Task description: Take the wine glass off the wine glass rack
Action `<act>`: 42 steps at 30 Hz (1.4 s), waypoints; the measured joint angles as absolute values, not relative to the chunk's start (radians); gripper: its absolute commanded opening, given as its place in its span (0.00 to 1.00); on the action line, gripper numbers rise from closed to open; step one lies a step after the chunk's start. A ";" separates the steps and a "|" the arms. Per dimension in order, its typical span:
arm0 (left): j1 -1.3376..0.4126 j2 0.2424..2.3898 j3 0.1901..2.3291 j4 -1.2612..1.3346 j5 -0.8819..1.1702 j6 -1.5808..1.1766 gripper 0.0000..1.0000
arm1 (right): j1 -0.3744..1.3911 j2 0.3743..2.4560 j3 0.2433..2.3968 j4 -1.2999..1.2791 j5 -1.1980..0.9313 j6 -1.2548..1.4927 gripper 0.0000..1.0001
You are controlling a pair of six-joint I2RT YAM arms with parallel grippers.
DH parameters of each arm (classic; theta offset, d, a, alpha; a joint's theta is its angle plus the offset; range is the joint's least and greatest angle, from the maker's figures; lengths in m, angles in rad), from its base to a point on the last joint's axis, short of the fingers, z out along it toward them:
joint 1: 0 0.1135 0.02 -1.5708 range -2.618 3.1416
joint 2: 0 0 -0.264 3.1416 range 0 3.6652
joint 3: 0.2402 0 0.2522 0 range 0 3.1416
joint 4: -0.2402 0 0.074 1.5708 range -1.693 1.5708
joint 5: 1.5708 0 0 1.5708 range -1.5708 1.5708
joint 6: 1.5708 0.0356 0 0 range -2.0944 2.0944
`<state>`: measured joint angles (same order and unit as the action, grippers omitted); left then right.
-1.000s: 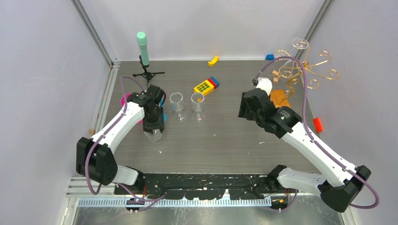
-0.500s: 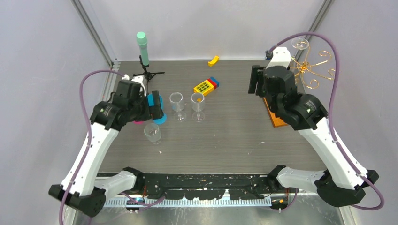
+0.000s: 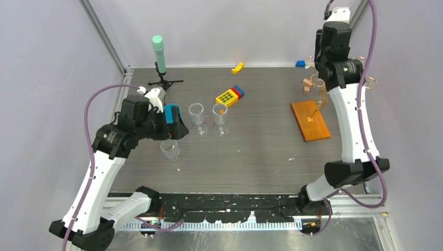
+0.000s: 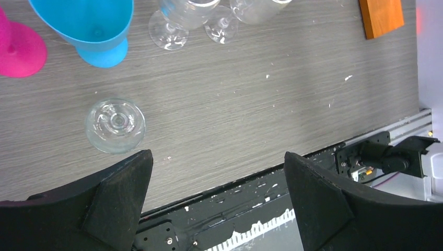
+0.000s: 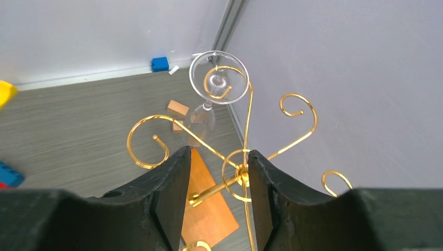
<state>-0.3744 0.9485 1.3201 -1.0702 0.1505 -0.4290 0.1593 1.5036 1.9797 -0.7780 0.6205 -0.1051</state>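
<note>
In the right wrist view the clear wine glass point(image 5: 200, 121) hangs upside down, its round foot point(image 5: 218, 83) caught in a gold curl of the wine glass rack point(image 5: 241, 172). My right gripper point(image 5: 215, 180) hovers above the rack's centre, short of the glass, open with only the rack's stem showing below the gap. From above, the raised right arm point(image 3: 334, 63) covers the glass over the rack's orange-brown base point(image 3: 311, 120). My left gripper point(image 4: 217, 193) stands wide open and holds nothing, well above and to one side of a clear glass point(image 4: 115, 124) standing on the table.
Two more clear glasses point(image 3: 196, 113) point(image 3: 220, 113) stand mid-table. A blue cup point(image 4: 91, 26) and a pink one point(image 4: 18, 49) sit beside the left gripper. A yellow-and-blue toy block point(image 3: 229, 95), a microphone on a stand point(image 3: 159, 55) and small wooden pieces point(image 3: 308, 83) lie further back.
The left gripper let go of the clear glass on the table, opened wide and lifted away. The right arm swung up and back over the rack, its jaws narrowing somewhat.
</note>
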 measured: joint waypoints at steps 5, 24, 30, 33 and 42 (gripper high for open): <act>-0.374 0.949 1.292 -1.056 0.196 -0.426 1.00 | 0.102 1.612 2.007 -0.764 0.553 -0.210 0.51; -0.374 0.997 1.269 -1.002 0.231 -0.410 1.00 | 0.090 1.872 2.089 -0.612 0.668 -0.610 0.45; -0.374 1.019 1.266 -0.997 0.216 -0.408 1.00 | 0.088 1.892 2.089 -0.583 0.694 -0.672 0.46; -0.374 1.019 1.266 -0.995 0.200 -0.406 1.00 | 0.086 1.892 2.089 -0.579 0.695 -0.680 0.44; -0.374 1.016 1.235 -0.968 0.163 -0.402 1.00 | 0.082 1.899 2.074 -0.556 0.698 -0.686 0.10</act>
